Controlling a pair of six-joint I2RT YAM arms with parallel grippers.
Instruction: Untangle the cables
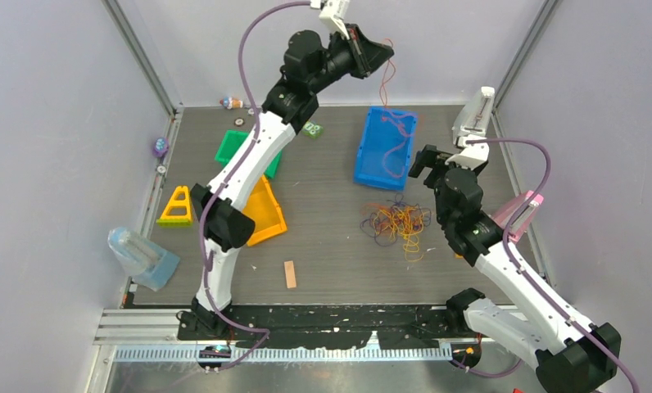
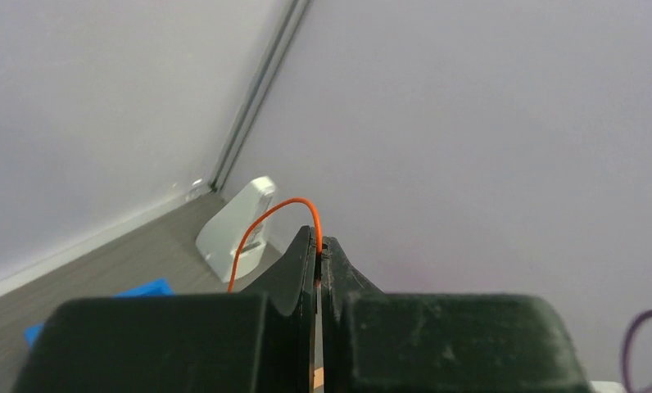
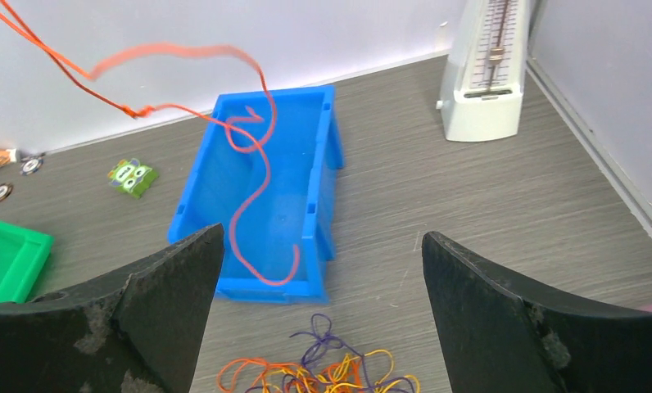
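Observation:
A tangle of thin orange, yellow and purple cables (image 1: pixel 397 223) lies on the table right of centre; its top shows in the right wrist view (image 3: pixel 323 372). My left gripper (image 1: pixel 386 51) is raised high at the back and shut on one orange cable (image 2: pixel 267 222). That cable (image 1: pixel 386 90) hangs down in loops into the blue bin (image 1: pixel 375 155), seen also in the right wrist view (image 3: pixel 253 172). My right gripper (image 1: pixel 422 160) is open and empty, above the table to the right of the bin (image 3: pixel 314 164).
A white metronome (image 1: pixel 475 119) stands at the back right. A green tray (image 1: pixel 233 147), an orange tray (image 1: pixel 265 214), a yellow triangle (image 1: pixel 177 206), a small wooden block (image 1: pixel 290 273) and a plastic bag (image 1: pixel 140 255) lie to the left. A pink-white object (image 1: pixel 519 211) sits at the right edge.

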